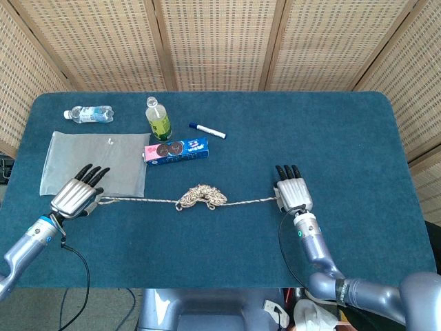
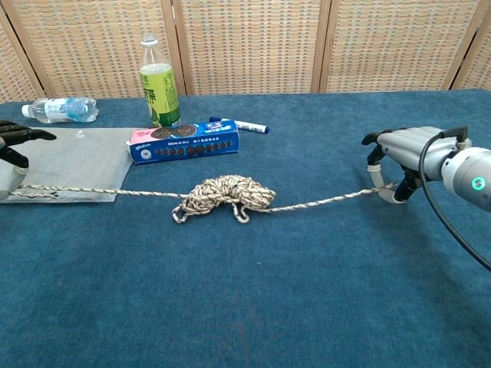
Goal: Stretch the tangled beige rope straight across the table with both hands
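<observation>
A: Well, our left hand (image 1: 74, 196) and right hand (image 1: 292, 193) each grip an end of the rope (image 1: 200, 196), its tangle lying between them.

B: We see it spanning the blue table (image 1: 344, 138), woven screens (image 1: 220, 41) behind.

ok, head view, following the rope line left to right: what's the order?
Left hand gripping one end → taut stretch of beige braided rope → tangled clump still bunched mid-rope → second taut stretch → right hand holding the other end.
</observation>
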{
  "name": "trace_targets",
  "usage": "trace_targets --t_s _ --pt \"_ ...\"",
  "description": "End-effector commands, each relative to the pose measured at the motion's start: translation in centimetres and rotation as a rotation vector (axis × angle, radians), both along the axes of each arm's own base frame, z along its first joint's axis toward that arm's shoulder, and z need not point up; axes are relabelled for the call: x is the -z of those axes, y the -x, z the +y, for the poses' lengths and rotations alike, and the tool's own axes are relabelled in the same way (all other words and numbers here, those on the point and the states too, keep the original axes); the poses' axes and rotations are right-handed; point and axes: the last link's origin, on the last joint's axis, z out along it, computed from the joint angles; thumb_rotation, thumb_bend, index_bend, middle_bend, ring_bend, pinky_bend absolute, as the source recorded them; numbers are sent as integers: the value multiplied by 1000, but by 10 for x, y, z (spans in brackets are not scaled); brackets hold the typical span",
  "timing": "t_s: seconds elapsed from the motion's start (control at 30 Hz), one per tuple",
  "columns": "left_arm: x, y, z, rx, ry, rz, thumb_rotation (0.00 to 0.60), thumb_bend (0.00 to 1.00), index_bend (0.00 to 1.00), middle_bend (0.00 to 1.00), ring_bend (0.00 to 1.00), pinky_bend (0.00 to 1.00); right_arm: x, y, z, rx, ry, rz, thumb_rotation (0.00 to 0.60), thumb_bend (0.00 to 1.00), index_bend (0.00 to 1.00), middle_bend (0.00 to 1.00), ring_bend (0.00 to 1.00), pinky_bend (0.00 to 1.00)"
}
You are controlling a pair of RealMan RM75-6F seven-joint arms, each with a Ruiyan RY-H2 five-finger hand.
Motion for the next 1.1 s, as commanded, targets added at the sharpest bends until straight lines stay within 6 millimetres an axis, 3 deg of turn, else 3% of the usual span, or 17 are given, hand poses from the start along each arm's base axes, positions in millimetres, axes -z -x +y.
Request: trace_targets --t_s 0.03,0.27,0.67,0.7,0.73,0.77,0.8,0.83,0.87,0.93,1.1 --pt "-5 12 1 -33 -19 -4 600 568 826 0 0 0 -8 9 -1 8 14 20 600 461 706 58 0 0" --pt "-8 22 1 -51 -29 -12 600 568 825 0 0 0 -17 22 1 29 12 37 600 460 706 59 0 0" --pt "-7 24 0 -52 -30 -10 600 571 820 0 0 0 -20 26 4 34 14 44 600 459 705 59 0 0" --pt "-7 24 0 -51 -29 -12 600 551 762 0 0 0 -20 26 4 36 11 38 600 458 670 60 0 0" --pt "-9 23 0 -28 -40 0 600 470 620 0 0 0 -19 26 6 45 -4 19 600 449 610 60 0 0" --pt "-9 23 -1 -28 -44 -9 600 334 392 0 0 0 -19 26 6 47 -11 14 600 396 463 60 0 0" --pt "-8 22 -2 -34 -41 -31 600 224 243 0 0 0 -19 26 6 46 -18 7 600 299 274 61 0 0" --pt "-8 22 -4 -40 -36 -61 600 89 79 0 0 0 -20 25 6 39 -18 -4 600 210 163 60 0 0" --pt "-9 22 -5 -41 -32 -74 600 38 19 0 0 0 -21 25 6 34 -18 -9 600 95 52 45 0 0" --pt "-13 22 -8 -40 -34 -105 600 0 0 0 0 0 -25 22 7 11 -9 -31 600 2 0 15 0 0" --pt "-35 19 -19 -50 -87 -241 600 0 0 0 0 0 -50 17 14 -96 45 -52 600 0 0 0 0 0"
